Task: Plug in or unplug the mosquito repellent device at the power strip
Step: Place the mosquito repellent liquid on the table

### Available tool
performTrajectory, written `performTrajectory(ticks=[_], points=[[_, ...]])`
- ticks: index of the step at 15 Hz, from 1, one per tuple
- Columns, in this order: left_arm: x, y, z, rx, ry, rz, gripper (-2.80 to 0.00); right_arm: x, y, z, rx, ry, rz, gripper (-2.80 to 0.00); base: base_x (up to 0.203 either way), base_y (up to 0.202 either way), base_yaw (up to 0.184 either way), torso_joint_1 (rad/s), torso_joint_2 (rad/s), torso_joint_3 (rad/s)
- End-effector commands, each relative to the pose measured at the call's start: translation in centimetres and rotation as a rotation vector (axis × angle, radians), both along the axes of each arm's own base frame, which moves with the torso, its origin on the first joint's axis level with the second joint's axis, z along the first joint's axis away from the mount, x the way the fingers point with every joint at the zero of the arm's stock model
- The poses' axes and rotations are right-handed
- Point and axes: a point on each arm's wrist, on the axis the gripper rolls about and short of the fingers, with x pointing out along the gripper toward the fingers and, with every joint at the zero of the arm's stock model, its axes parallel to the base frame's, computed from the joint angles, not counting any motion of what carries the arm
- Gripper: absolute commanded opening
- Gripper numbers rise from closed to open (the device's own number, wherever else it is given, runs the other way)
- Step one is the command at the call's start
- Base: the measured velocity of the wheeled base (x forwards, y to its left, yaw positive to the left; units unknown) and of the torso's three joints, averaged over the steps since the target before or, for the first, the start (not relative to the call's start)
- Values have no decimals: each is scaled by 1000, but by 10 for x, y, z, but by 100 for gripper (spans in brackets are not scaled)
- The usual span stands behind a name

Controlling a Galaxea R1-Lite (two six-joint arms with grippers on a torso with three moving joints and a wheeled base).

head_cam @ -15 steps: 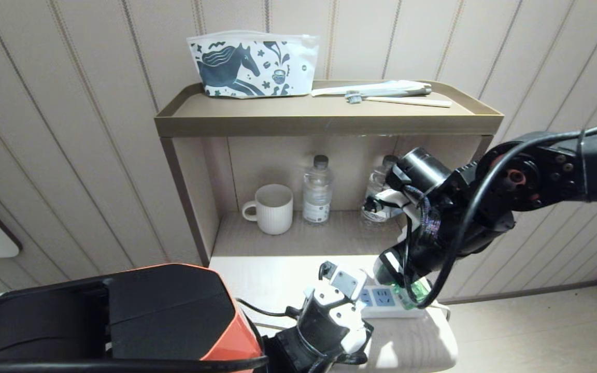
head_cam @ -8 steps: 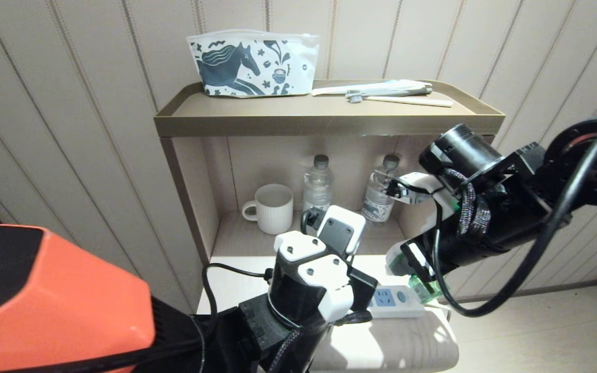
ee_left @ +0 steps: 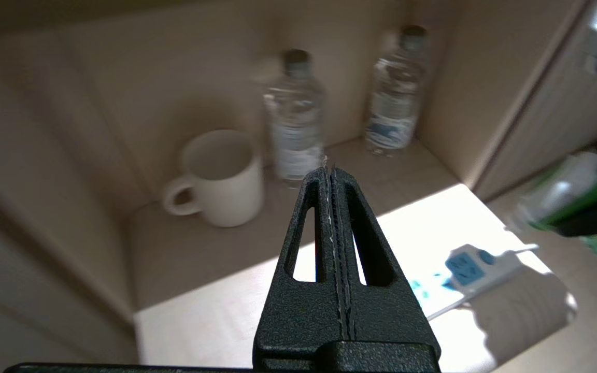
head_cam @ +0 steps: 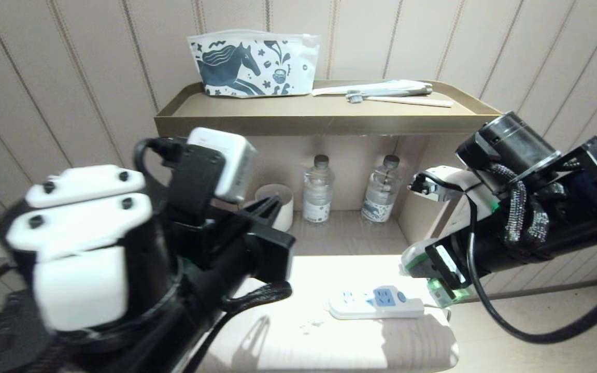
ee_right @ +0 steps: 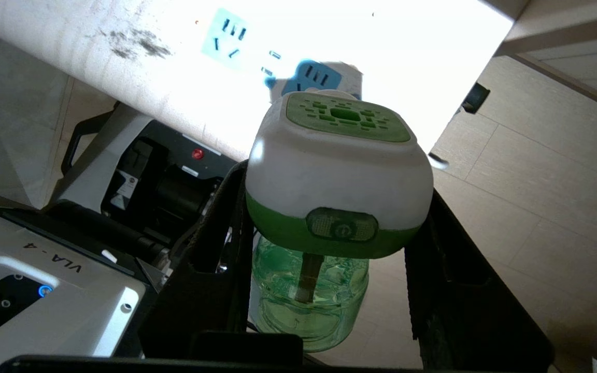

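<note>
The mosquito repellent device (ee_right: 337,166), white-and-green head over a translucent green bottle, sits between the fingers of my right gripper (ee_right: 335,191), which is shut on it. In the head view the device (head_cam: 416,261) hangs clear of the power strip (head_cam: 376,303), just past its right end and over the table's edge. The strip lies flat on the white table top (head_cam: 298,331), its bluish sockets bare. My left gripper (ee_left: 329,176) is shut on nothing and is raised high at the left (head_cam: 275,204), pointing toward the shelf.
In the open shelf behind stand a white mug (ee_left: 215,178) and two clear water bottles (ee_left: 296,116) (ee_left: 394,90). On top of the cabinet lie a horse-print pouch (head_cam: 252,62) and a toothbrush (head_cam: 397,98). The left arm fills the head view's lower left.
My right gripper has pulled the device up and to the right, off the power strip's end. The left arm has lifted away from the strip, up and to the left.
</note>
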Motion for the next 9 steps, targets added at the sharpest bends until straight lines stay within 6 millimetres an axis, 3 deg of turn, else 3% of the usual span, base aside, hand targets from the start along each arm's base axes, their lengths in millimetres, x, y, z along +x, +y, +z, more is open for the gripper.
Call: performTrajectory(ticks=[1, 3, 5, 7, 9], points=[[-30, 83, 43, -145, -84, 91, -280, -12, -7, 5, 10, -15, -2, -280, 0, 0, 0, 0, 0, 0], [-58, 151, 55, -180, -121, 200, -280, -20, -12, 4, 11, -17, -5, -280, 0, 0, 0, 0, 0, 0], [-96, 206, 47, -124, -96, 333, -280, -23, -14, 4, 15, -15, -7, -280, 0, 0, 0, 0, 0, 0], [-130, 237, 28, -43, -13, 586, -280, -26, -15, 3, 16, -12, -8, -280, 0, 0, 0, 0, 0, 0], [-142, 242, 15, -42, 16, 845, -280, -29, -17, 2, 16, -9, -10, -280, 0, 0, 0, 0, 0, 0]])
